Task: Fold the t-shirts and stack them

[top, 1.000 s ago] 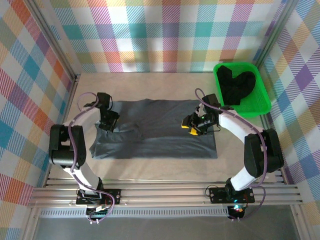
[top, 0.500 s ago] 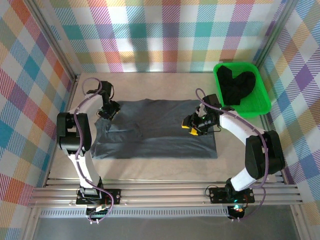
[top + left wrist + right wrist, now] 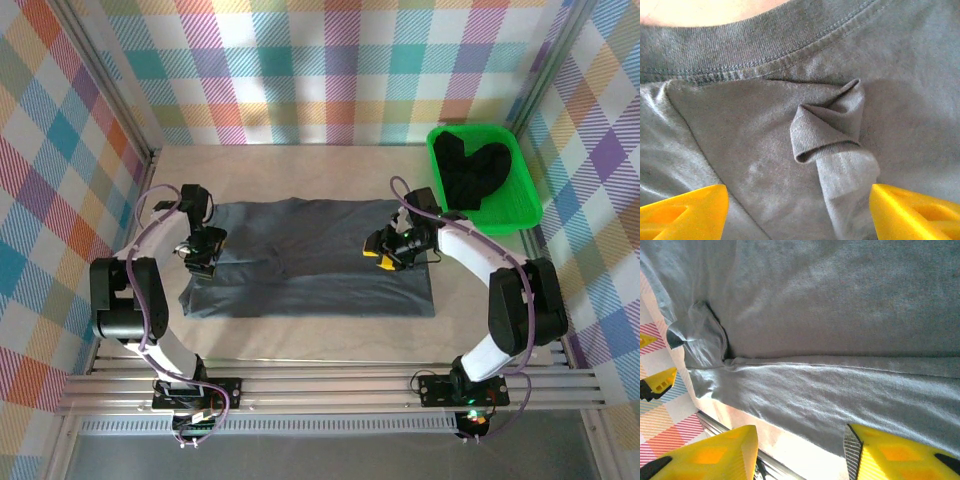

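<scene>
- The left jaws point(image 3: 799, 202) stand wide with nothing clamped, low over the grey t-shirt point(image 3: 740, 135), which lies spread on the tabletop point(image 3: 300, 335) beneath both arms
- Just ahead of them, between their tips, a small rolled pucker point(image 3: 832, 130) stands up from the cloth; further ahead runs the ribbed collar point(image 3: 740, 50)
- The step in hand looks like tidying the partly folded shirt; to do it well, that pucker should be pulled flat before any further fold, or it will likely be pressed in as a lump
- The right jaws point(image 3: 801, 442) stand partly apart, gripping nothing I can see, with a long folded edge point(image 3: 840, 362) crossing ahead of them; a good pinch there would take both layers
- The left wrist view gives the pucker's rolled shape and the collar stitching, which the top view flattens to a faint crease
- The top view adds the shirt's whole outline, the two arms well apart at its ends, and, far beyond the right jaws, the black t-shirts point(image 3: 475, 170) heaped in the green tray point(image 3: 530, 208)
</scene>
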Robot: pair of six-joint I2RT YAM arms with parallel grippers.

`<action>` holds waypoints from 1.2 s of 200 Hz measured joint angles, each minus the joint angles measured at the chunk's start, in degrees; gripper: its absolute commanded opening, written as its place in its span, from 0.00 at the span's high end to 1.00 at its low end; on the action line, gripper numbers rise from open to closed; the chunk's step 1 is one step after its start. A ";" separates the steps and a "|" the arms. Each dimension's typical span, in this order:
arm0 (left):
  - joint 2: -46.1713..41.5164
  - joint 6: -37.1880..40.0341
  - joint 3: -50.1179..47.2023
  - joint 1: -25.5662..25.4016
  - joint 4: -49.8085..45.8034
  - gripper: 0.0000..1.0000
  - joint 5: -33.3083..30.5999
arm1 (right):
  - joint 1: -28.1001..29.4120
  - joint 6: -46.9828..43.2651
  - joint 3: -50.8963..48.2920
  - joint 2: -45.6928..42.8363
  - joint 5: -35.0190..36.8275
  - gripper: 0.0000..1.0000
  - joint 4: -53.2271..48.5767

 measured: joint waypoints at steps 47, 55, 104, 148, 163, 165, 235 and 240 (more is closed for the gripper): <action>0.24 -13.90 -3.93 2.12 5.81 0.29 1.14 | 0.00 0.02 -0.17 -0.02 -2.40 0.52 1.90; 0.37 -15.96 -4.04 2.56 6.21 0.29 1.16 | 0.02 0.04 -0.42 -0.09 -3.32 0.52 3.02; 2.01 -23.19 -4.13 3.89 11.32 0.55 0.39 | 0.02 0.04 -0.76 -0.11 -6.03 0.52 5.84; 5.20 -24.06 -3.82 3.93 12.11 0.91 1.07 | 0.02 0.04 -0.76 -0.11 -6.19 0.52 6.05; 5.20 -23.63 -3.41 3.93 11.98 0.96 1.20 | 0.02 0.04 -0.76 -0.11 -6.19 0.52 6.05; 5.20 -23.32 -3.30 3.93 11.93 0.96 1.20 | 0.02 0.04 -0.76 -0.11 -6.19 0.52 6.05; 10.03 -9.31 11.63 3.93 8.22 1.00 2.78 | 0.02 0.04 -0.76 0.04 -6.19 0.53 6.05; 11.13 -7.78 12.72 3.93 7.91 1.00 3.28 | 0.02 0.04 -0.76 0.15 -6.19 0.53 6.05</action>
